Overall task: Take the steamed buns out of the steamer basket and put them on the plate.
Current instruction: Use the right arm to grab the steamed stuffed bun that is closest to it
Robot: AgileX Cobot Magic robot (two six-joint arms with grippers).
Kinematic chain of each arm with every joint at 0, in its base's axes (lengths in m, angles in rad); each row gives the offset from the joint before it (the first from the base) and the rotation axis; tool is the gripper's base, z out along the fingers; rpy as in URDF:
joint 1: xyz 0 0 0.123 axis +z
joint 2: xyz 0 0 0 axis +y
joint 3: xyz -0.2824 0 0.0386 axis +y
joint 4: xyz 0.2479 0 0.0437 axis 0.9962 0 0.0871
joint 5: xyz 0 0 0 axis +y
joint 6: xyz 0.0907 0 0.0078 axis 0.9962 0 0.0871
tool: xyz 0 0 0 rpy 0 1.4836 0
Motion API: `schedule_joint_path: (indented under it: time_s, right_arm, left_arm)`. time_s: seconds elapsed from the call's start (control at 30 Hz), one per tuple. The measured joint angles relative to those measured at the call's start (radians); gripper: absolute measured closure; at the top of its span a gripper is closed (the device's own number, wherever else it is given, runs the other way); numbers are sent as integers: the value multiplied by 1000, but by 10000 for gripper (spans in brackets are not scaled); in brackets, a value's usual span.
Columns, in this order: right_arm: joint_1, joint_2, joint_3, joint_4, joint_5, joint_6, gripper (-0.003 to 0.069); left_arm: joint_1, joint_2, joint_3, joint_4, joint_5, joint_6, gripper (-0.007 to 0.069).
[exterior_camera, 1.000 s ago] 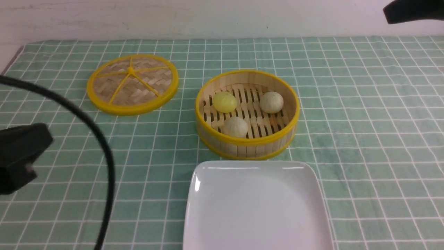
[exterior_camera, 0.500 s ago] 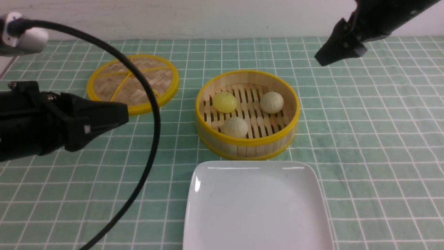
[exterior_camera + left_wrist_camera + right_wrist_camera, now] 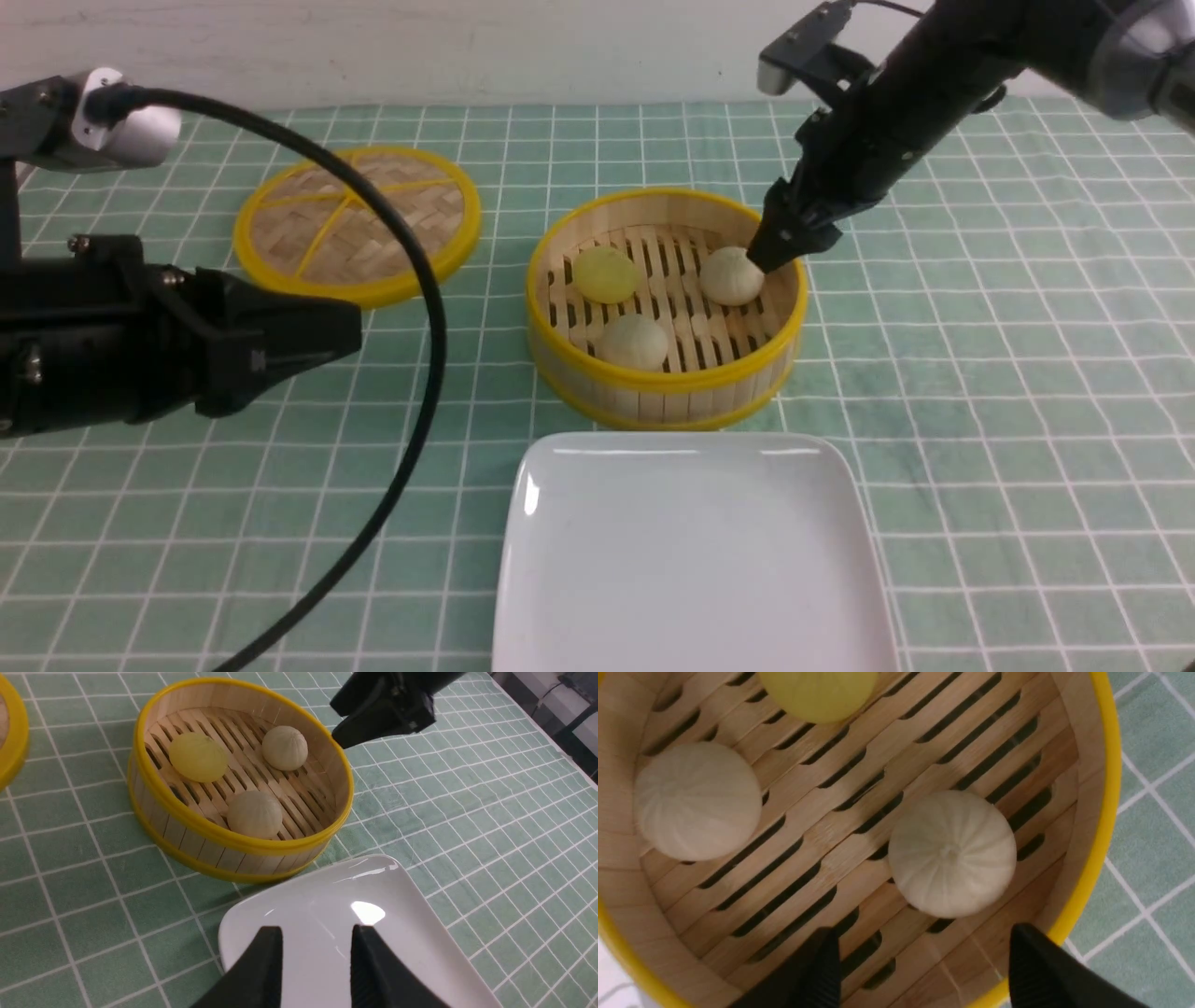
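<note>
Jaws spread and empty, the right gripper [image 3: 924,970] hangs over a pale bun [image 3: 951,853] lying close to the wall of the steamer basket [image 3: 1101,812]. One finger could snag the yellow rim, or a shallow pinch could squirt the bun sideways, short of the plate [image 3: 691,560].

1. Tablecloth [image 3: 980,373]: pale green, with a grid of thin white lines.
2. Steamer basket [image 3: 653,397]: light tan bamboo slats, dark gaps in the floor, and bright yellow rims top and bottom.
3. Lid [image 3: 355,224]: beige herringbone weave, with a yellow rim and yellow spokes.
4. Yellow bun [image 3: 605,273]: plain pale yellow.
5. Two pale buns [image 3: 730,277] [image 3: 633,341]: beige-white, with fine pleat lines radiating from the top.
6. Plate [image 3: 691,560]: glossy plain white.
7. Left gripper [image 3: 316,933] and right gripper [image 3: 922,933]: matt black.
</note>
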Motion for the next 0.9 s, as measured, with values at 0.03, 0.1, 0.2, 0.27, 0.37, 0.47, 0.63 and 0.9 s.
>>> schedule_joint_path:
  time_s: [0.03, 0.1, 0.2, 0.27, 0.37, 0.47, 0.63, 0.9]
  right_arm:
    - [5, 17, -20, -8, -3, 0, 183]
    - [16, 39, -44, -16, -5, 0, 183]
    - [33, 59, -70, -19, -9, 0, 183]
    - [46, 65, -79, -29, -19, -1, 183]
    - [63, 65, -81, -61, -37, -1, 183]
    - [66, 66, -81, -78, -39, -1, 183]
    - [66, 81, -82, -97, -49, 0, 185]
    - [66, 123, -83, -121, -60, 0, 232]
  left_arm:
    - [0, 0, 0, 10, 0, 0, 384]
    - [0, 1, 0, 24, 0, 0, 384]
    - [0, 12, -1, 29, -1, 1, 384]
    - [0, 34, -12, 30, -1, 3, 384]
    - [0, 79, -40, 33, 2, 14, 384]
    - [0, 112, -64, 33, 8, 38, 384]
    - [0, 156, -81, 32, 14, 52, 384]
    - [0, 207, -82, 18, 17, 108, 384]
